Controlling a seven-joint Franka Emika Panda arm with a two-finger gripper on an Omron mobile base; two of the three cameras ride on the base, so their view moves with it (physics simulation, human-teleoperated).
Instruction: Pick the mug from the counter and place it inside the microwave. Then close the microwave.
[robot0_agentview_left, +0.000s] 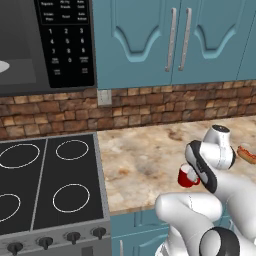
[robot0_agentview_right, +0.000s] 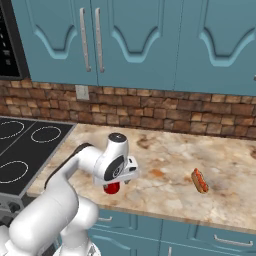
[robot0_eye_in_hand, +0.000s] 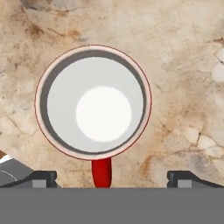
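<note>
mug (robot0_eye_in_hand: 103, 113): red, white inside, upright on your worktop (robot0_agentview_left: 145, 155) near front edge | microwave (robot0_agentview_left: 47, 42): door closed

My arm (robot0_agentview_left: 200, 210) is glossy white, built from fat rounded segments with dark grey and black bands at the joints. A round dark cap sits on the wrist housing. The gripper (robot0_eye_in_hand: 111, 177) ends in two small dark grey, blocky fingertips (robot0_eye_in_hand: 43, 177).

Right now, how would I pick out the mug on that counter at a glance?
Start at the tan stone counter right of the black stovetop. Near its front edge, under the robot's hand, stands the mug: small, glossy red, white inside, unlike the hotdog lying farther right.
</note>
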